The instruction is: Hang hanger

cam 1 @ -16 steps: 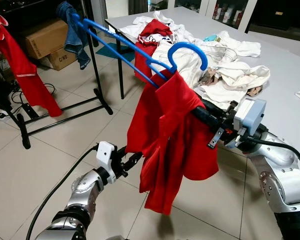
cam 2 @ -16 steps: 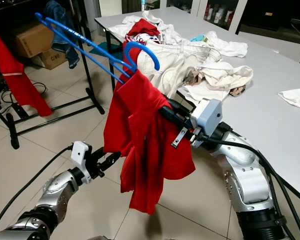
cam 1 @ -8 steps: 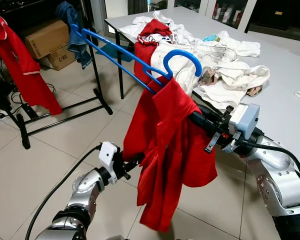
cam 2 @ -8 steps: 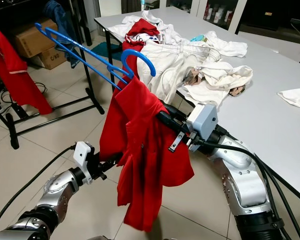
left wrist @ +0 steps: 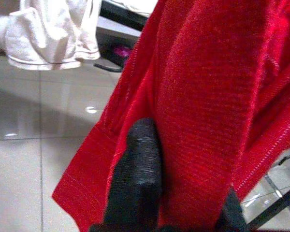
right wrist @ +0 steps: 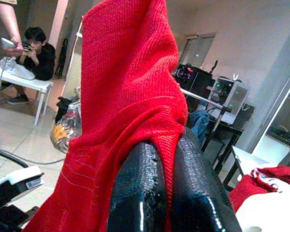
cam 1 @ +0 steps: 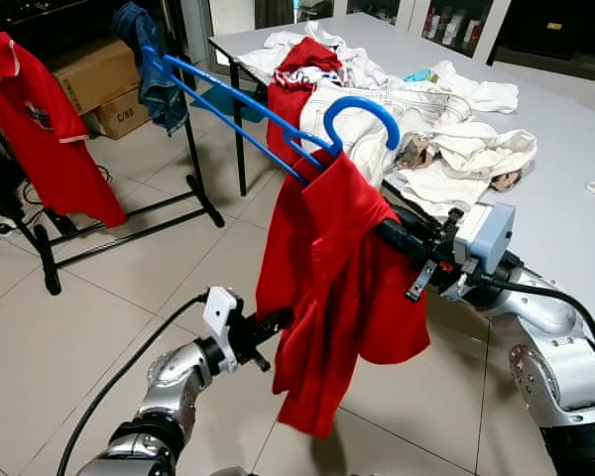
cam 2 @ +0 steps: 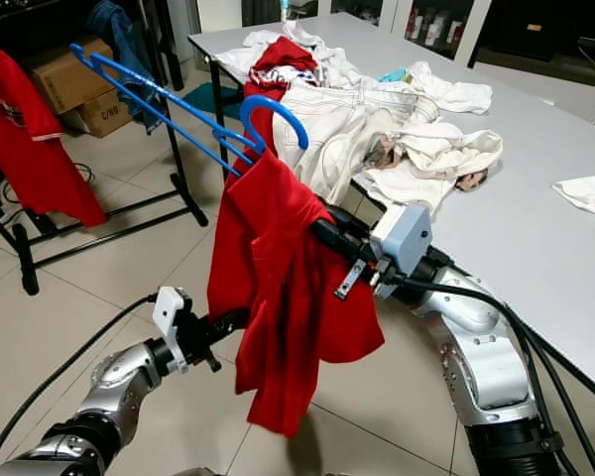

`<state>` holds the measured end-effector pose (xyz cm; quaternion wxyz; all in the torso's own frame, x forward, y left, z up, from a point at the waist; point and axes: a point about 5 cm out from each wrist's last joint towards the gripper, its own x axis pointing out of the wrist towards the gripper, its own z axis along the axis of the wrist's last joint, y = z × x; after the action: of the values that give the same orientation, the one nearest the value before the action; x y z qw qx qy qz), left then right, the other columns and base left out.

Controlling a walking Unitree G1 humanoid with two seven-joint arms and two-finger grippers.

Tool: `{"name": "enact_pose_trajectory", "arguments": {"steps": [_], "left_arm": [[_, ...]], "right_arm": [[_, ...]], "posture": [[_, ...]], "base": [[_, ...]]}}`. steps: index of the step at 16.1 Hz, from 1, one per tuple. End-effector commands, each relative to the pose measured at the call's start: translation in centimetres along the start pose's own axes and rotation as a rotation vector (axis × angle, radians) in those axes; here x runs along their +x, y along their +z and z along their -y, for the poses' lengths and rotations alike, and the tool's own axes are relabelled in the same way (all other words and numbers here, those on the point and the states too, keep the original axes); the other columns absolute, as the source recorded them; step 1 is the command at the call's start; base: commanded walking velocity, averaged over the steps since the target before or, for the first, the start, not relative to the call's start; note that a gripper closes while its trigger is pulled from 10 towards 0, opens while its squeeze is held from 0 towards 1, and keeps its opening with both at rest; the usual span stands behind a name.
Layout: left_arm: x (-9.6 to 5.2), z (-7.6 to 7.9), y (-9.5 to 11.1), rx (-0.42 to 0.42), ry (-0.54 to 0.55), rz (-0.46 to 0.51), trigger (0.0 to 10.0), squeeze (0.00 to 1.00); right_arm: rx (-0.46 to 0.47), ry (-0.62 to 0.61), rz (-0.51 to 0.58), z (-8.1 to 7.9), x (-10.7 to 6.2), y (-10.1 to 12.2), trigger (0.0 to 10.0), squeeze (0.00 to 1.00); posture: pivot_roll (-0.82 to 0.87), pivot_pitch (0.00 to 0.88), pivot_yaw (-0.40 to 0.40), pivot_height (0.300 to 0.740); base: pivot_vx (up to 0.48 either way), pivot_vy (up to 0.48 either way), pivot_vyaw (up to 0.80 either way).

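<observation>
Task item: blue plastic hanger [cam 1: 278, 124] carrying a red knit shirt [cam 1: 332, 288], held in the air between the robot and the black floor-standing clothes rack [cam 1: 193, 149].
Progress: hanger is half loaded and lifted; it is not yet on the rack. Judged remaining: pull the shirt over the bare hanger arm, carry it to the rail, hook it on, release.
Right tool [cam 2: 327, 233]: fingers pressed together, clamped on the red shirt fabric near the collar, below the hook.
Right arm pose: extended forward and up beside the grey bench [cam 1: 565, 149] piled with white laundry [cam 1: 446, 149].
Left tool [cam 1: 273, 322]: fingers pinch the shirt's side edge.
Left arm pose: low, reaching forward.
</observation>
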<state>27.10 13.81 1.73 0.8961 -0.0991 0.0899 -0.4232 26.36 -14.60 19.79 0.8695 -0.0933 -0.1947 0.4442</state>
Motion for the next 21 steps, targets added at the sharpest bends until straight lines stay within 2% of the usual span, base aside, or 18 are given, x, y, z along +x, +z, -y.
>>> {"name": "enact_pose_trajectory", "arguments": {"steps": [1, 5, 6, 8, 11, 17, 19, 21], "left_arm": [[-0.2, 0.1, -0.2, -0.012, -0.019, 0.004, 0.0, 0.0], [-0.4, 0.0, 0.0, -0.015, -0.031, 0.015, 0.0, 0.0], [-0.5, 0.0, 0.3, -0.007, -0.043, 0.037, 0.0, 0.0], [-0.5, 0.0, 0.6, -0.004, -0.05, 0.059, 0.0, 0.0], [-1.3, -0.4, 1.3, 0.034, -0.065, 0.089, 0.0, 0.0], [-3.1, -3.0, 3.3, 0.01, 0.077, 0.186, 0.0, 0.0], [-4.0, -4.4, 4.7, 0.008, 0.14, 0.228, 0.0, 0.0], [-4.4, -5.2, 5.9, 0.019, 0.143, 0.243, 0.0, 0.0]], "right_arm": [[-0.032, -0.023, 0.047, 0.7, 0.1, 1.1, 0.0, 0.0], [-0.031, -0.029, 0.039, 0.7, 0.0, 1.0, 0.0, 0.0], [-0.05, -0.068, -0.009, 1.1, -0.7, -0.3, 0.0, 0.0], [-0.072, -0.096, -0.056, 1.4, -1.4, -1.4, 0.0, 0.0], [0.014, -0.157, -0.07, 1.4, -2.7, -2.5, 0.0, 0.0], [0.181, -0.22, 0.058, 2.0, -4.0, -2.0, 0.0, 0.0], [0.219, -0.129, 0.08, 1.0, -4.5, -1.4, 0.0, 0.0], [0.215, -0.068, 0.056, 0.2, -4.8, -1.4, 0.0, 0.0]], "posture": [[-0.07, 0.0, 0.021, 0.74], [-0.07, 0.0, 0.018, 0.74], [-0.07, 0.0, 0.02, 0.74], [-0.06, 0.0, 0.02, 0.74], [-0.05, 0.0, 0.021, 0.74], [-0.04, 0.0, 0.018, 0.74], [-0.05, 0.0, 0.016, 0.74], [-0.05, 0.0, 0.016, 0.74]], "base": [[0.0, 0.0, 0.0], [0.0, 0.0, 0.0], [0.0, 0.0, 0.0], [0.0, 0.0, 0.0], [0.0, 0.0, 0.0], [0.0, 0.0, 0.0], [0.0, 0.0, 0.0], [0.0, 0.0, 0.0]]}}
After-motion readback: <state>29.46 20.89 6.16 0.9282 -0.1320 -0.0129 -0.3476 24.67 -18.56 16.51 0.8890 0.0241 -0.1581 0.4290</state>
